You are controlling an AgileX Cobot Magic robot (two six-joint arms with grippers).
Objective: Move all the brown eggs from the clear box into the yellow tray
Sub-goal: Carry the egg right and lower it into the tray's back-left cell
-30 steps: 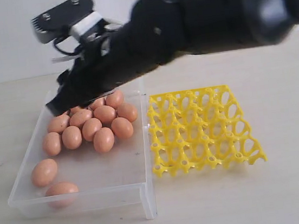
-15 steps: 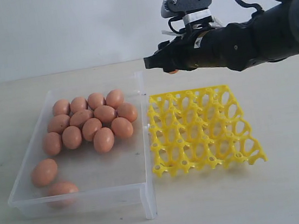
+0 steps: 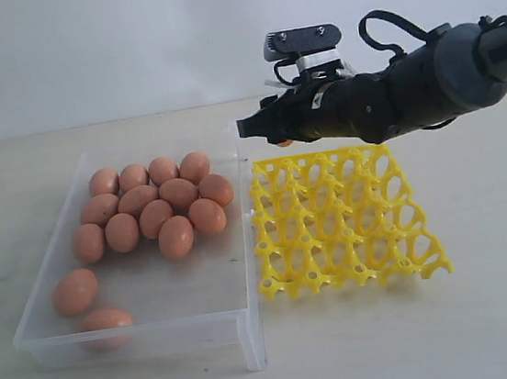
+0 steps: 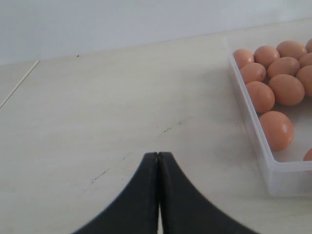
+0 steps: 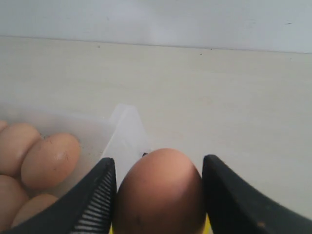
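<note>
Exterior view: right arm (image 3: 408,92) level, gripper (image 3: 251,129) clasping egg (image 5: 158,192), seemingly over yellow tray (image 3: 341,220).

A robotics lab is suggested by a pale table (image 3: 490,308) set against a plain white wall (image 3: 80,54) and a black robot arm (image 3: 409,96).

Sixteen smooth oval light-brown eggs (image 3: 155,218) in all. Fifteen lie in the one shallow clear plastic box (image 3: 133,341): thirteen bunched in a cluster at its far end, two apart near its front wall. The sixteenth egg (image 5: 158,195) sits between the fingers of the right claw (image 5: 159,165). One bright yellow plastic lattice tray (image 3: 352,274) lies on the tabletop (image 3: 490,308), with sixteen round cells in four rows of four. Two black claws show: the right one and the left claw (image 4: 158,157).
</note>
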